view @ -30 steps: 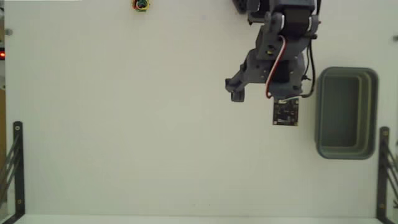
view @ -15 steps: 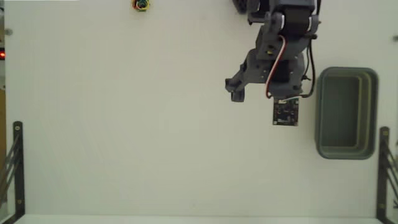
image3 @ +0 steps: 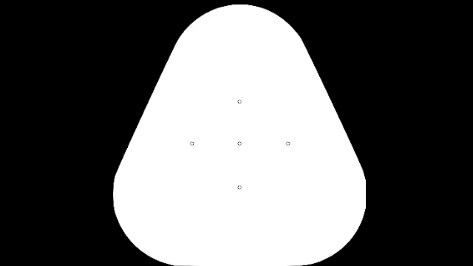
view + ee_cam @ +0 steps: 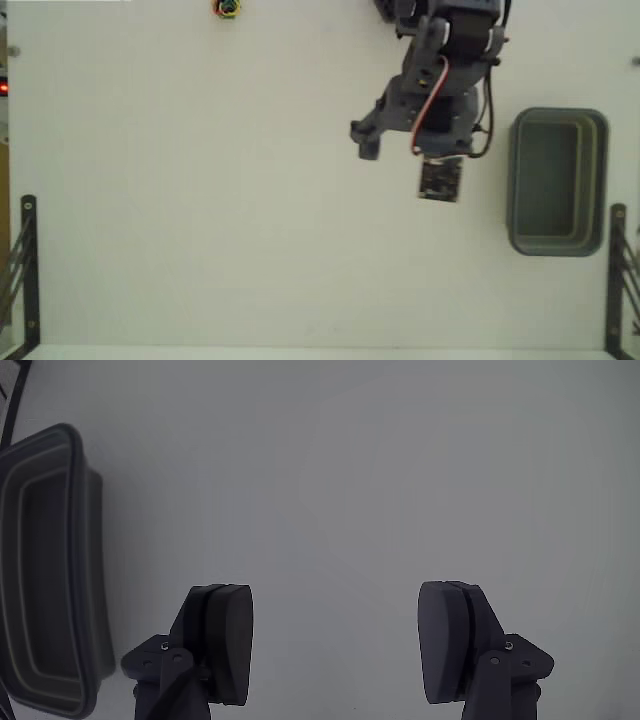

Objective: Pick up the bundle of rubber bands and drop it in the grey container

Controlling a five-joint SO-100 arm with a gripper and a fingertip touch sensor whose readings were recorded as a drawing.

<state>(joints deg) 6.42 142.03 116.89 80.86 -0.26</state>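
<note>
Table: in the fixed view, a plain white table (image 4: 250, 220) fills the frame, with black metal brackets (image 4: 22, 262) at its left and right edges.
Bundle of rubber bands: the bundle of rubber bands (image 4: 229, 8) lies at the far edge, left of centre, well apart from everything else, untouched.
Grey container: the grey container (image 4: 557, 181) sits at the right side, empty, placed as the drop spot.
Tool, fixed view: the tool (image 4: 368, 140) hangs on the arm between bundle and container, nearer the container; it likely has to swing left and far to reach the bundle.
Tool, wrist view: the two pads (image 4: 227, 643) stand wide apart over bare table, holding nothing, ready for a grasp; the container's rim (image 4: 78, 460) shows at the left.
</note>
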